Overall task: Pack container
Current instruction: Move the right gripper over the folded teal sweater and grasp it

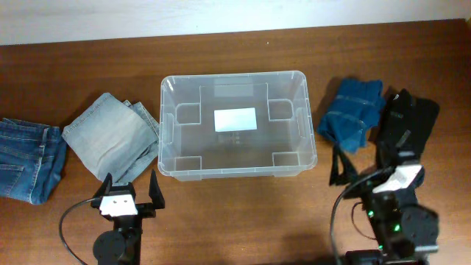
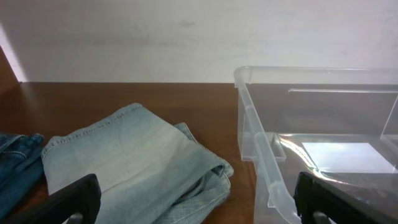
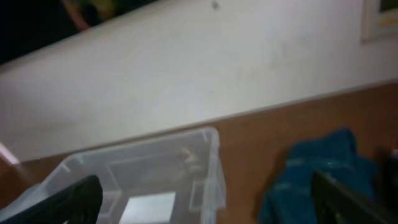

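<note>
The clear plastic container stands empty in the middle of the table, a white label on its base. My left gripper hovers open near the front edge, between the container's left front corner and folded light-grey jeans. In the left wrist view the open gripper faces those jeans and the container's rim. My right gripper is open in front of a folded blue garment. The right wrist view shows the container left and the blue garment right of the open gripper.
Dark blue jeans lie at the table's far left edge, also visible as jeans in the left wrist view. A black garment lies at the far right beside the blue one. A pale wall runs along the table's back.
</note>
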You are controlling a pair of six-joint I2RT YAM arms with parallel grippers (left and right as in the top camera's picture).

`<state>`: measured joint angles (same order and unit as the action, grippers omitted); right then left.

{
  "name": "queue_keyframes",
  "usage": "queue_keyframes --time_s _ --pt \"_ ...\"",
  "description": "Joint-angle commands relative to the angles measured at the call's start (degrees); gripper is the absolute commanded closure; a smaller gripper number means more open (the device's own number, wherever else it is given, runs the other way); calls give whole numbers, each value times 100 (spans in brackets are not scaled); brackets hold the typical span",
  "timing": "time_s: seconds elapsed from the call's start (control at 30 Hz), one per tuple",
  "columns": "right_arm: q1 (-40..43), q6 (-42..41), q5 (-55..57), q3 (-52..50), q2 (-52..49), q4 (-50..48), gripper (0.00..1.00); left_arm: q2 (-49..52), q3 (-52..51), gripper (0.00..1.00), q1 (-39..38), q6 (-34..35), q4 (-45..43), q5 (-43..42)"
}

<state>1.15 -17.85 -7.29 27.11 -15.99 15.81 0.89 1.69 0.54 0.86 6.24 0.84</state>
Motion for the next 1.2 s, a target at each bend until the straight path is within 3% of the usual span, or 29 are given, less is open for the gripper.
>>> queue_keyframes --time_s 0.0,0.23,0.5,0.87,1.17 --pt "44 -107 597 852 -807 372 2 -55 -50 1 22 -50 -22 39" --pt "326 -44 774 2946 -3023 1508 2 -55 -50 1 22 -50 -22 39" --pt "1543 -46 -389 4922 -5156 2673 2 -55 -50 1 22 -50 -22 39" --pt "2072 247 -402 5147 -6137 2881 2 -55 -50 1 22 -50 -22 39" --pt "2111 256 87 5149 -7715 2732 1 -55 -50 0 22 -50 -22 42"
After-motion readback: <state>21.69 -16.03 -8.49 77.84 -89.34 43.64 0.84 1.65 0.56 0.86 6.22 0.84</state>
